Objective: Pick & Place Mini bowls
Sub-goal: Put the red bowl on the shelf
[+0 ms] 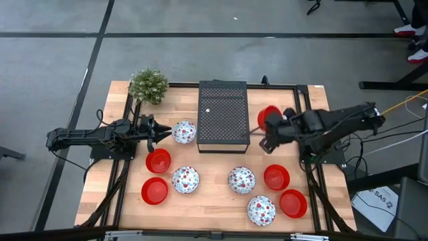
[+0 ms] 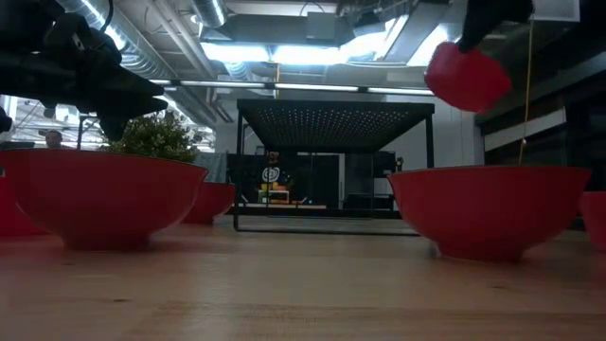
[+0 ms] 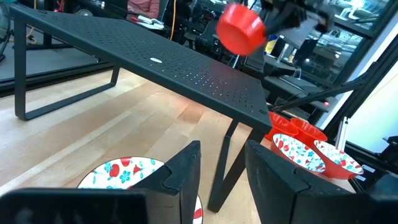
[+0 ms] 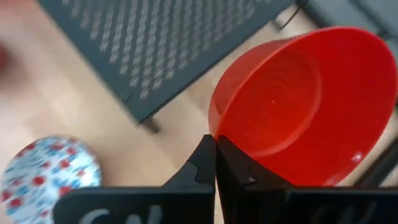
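spanning the whole scene, a light wooden bench (image 1: 214,201) carries everything listed. black perforated rectangular metal box (image 1: 223,115): standing at the bench's middle rear, raised on legs. left arm's gripper (image 1: 155,130): well above the bench just left of the box, jaws standing apart with nothing between them, right beside a white floral-speckled mini bowl (image 1: 184,132). right arm's gripper (image 1: 267,138): lifted off the bench just right of the box, jaws pressed together on the rim of a plain glossy red mini bowl (image 1: 268,117), which hangs tilted in the air. small green bushy plant (image 1: 148,85): rear left corner. remaining mini bowls, all resting on the bench: red bowl (image 1: 158,161) and red bowl (image 1: 154,191) front left; speckled bowl (image 1: 185,179) and speckled bowl (image 1: 241,179) front centre; red bowl (image 1: 276,177), red bowl (image 1: 293,203) and speckled bowl (image 1: 261,210) front right.
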`<state>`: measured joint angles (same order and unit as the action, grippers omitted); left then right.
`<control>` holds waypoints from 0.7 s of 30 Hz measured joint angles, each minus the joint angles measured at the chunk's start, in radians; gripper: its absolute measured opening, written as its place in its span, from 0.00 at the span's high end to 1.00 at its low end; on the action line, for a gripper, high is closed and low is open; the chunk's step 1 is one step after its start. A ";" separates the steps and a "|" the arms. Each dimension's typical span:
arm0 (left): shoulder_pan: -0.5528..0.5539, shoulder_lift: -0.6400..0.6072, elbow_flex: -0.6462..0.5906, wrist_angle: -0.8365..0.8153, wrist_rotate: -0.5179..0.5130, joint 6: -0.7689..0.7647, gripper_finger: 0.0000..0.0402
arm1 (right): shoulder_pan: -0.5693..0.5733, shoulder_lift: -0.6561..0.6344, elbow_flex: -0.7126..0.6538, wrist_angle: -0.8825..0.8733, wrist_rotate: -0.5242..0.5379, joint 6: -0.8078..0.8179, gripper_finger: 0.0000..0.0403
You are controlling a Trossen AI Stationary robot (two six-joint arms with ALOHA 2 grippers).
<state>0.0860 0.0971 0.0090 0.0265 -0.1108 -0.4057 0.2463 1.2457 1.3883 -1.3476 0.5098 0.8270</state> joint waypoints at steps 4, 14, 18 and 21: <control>0.000 0.000 0.000 0.000 0.000 0.000 0.69 | -0.100 0.013 0.079 -0.005 0.022 -0.202 1.00; 0.000 0.000 0.000 0.000 0.000 0.000 0.69 | -0.388 0.113 0.299 0.065 -0.018 -0.755 1.00; 0.000 0.000 0.000 0.000 0.000 0.000 0.70 | -0.463 0.193 0.400 0.086 -0.040 -0.942 1.00; 0.000 0.000 0.000 0.000 0.000 0.000 0.70 | -0.500 0.260 0.472 0.095 -0.054 -1.071 1.00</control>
<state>0.0860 0.0969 0.0089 0.0265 -0.1104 -0.4057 -0.2538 1.5062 1.8599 -1.2527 0.4557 -0.2437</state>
